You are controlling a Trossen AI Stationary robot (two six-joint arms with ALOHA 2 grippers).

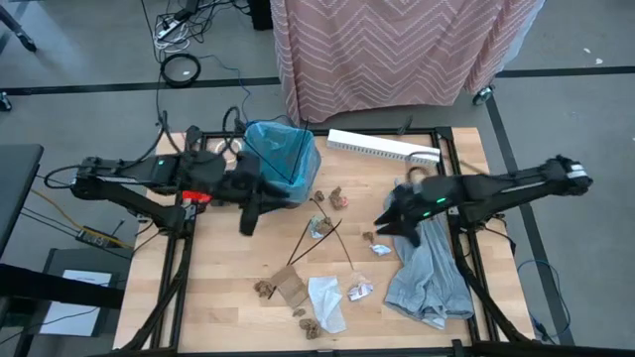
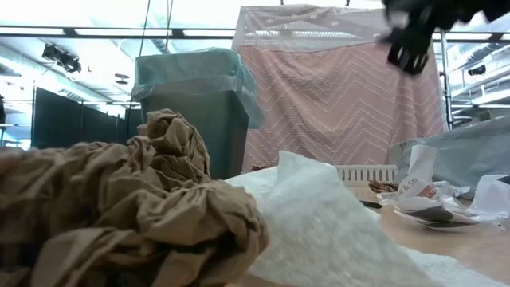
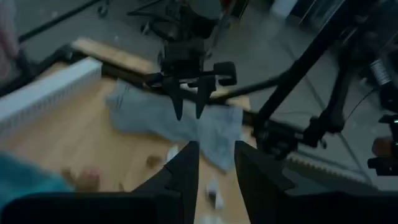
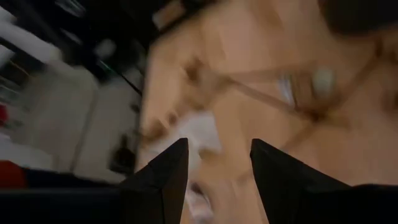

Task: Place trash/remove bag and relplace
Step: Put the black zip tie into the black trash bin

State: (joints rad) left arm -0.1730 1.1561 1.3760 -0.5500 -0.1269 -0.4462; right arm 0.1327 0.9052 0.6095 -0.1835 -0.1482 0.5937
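A bin lined with a blue bag [image 1: 283, 159] stands at the table's far side, left of the middle. Trash lies scattered on the wood: brown crumpled lumps [image 1: 263, 289], a flat cardboard piece [image 1: 292, 285], white tissue [image 1: 325, 302] and thin dark sticks [image 1: 316, 241]. My left gripper [image 1: 246, 226] hangs open in the air just in front of the bin, with nothing between its fingers [image 3: 186, 171]. My right gripper [image 1: 382, 223] is open too, above the scraps right of the middle, and holds nothing [image 4: 219, 168].
A grey crumpled sheet [image 1: 432, 273] lies on the table's right part under the right arm. A white ridged strip [image 1: 382, 147] lies along the far edge. In the low view a brown paper lump [image 2: 119, 207] and white tissue [image 2: 319, 231] fill the foreground.
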